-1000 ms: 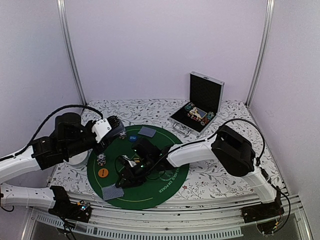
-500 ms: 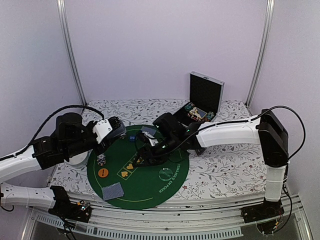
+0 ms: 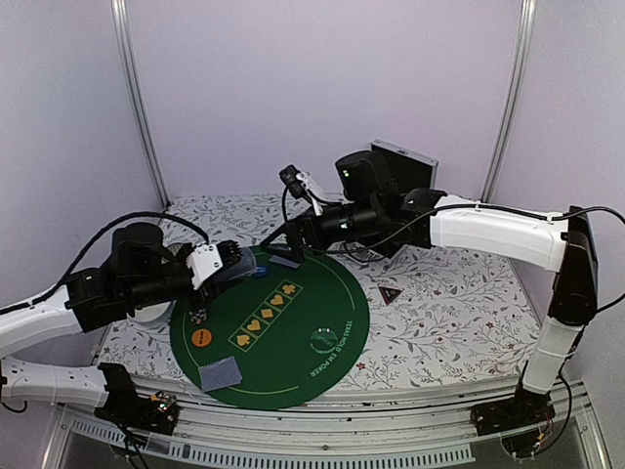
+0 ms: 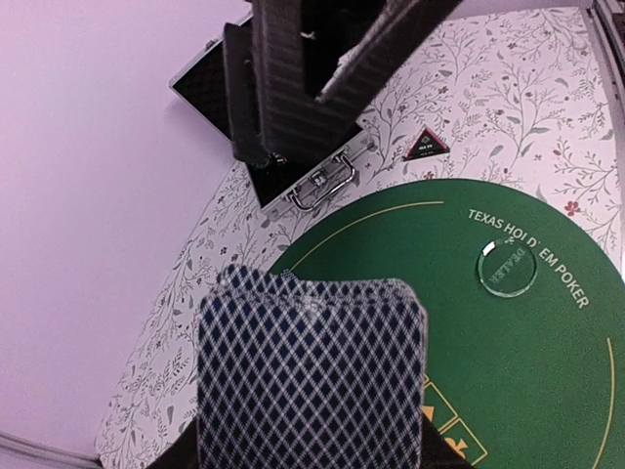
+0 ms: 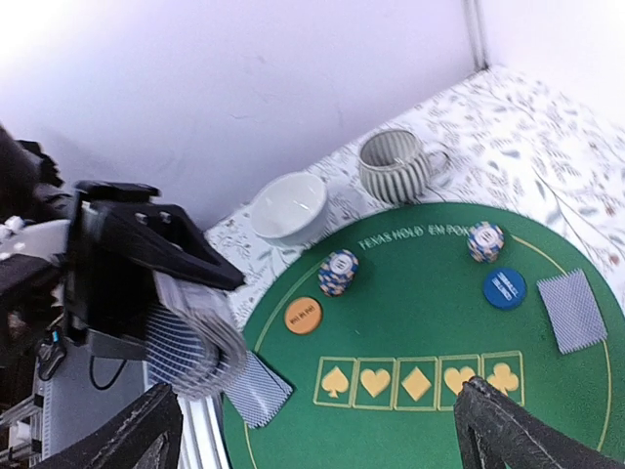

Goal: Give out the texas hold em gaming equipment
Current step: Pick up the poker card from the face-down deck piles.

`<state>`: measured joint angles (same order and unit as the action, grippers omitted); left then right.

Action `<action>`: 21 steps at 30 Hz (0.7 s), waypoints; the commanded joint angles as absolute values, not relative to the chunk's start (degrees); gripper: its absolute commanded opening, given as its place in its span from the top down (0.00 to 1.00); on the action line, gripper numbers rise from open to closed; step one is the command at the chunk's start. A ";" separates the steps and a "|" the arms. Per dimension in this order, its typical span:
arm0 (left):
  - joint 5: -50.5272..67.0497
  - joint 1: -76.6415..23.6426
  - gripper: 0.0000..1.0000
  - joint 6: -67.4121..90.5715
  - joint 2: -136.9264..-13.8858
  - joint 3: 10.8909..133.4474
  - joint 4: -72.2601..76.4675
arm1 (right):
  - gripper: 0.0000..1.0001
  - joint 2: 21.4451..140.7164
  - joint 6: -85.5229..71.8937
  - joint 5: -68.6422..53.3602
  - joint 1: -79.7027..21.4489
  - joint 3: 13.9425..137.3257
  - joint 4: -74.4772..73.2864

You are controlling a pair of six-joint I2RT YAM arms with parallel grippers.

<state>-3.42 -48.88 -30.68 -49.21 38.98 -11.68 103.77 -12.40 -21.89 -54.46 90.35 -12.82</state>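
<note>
Dealing step: left pincer clamps the deck beside the mat, right pincer gapes empty and must draw from it next.

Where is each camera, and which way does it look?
Top camera: high behind the arms, looking down on the green mat; left arm and right arm both show.
Left wrist: on the left arm, facing the metal case; the left gripper and its deck of cards fill the bottom.
Right wrist: on the right arm, looking down at white bowl and striped cup; open right gripper at the bottom.
Shared: both wrist views show the mat and the deck.
</note>
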 commanded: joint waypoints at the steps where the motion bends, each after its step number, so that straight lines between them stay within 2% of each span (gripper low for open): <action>1: -2.00 -49.72 0.57 -31.90 -48.54 38.06 -10.29 | 0.01 104.14 -8.48 -32.39 -55.33 88.99 -1.91; 15: -0.81 -49.76 0.57 -31.82 -48.52 37.62 -9.88 | 0.01 116.67 -9.77 -36.60 -57.62 99.95 -2.17; 21: -1.21 -49.77 0.57 -31.89 -47.81 37.26 -9.38 | 0.01 117.40 -10.40 -32.59 -56.90 100.32 -4.65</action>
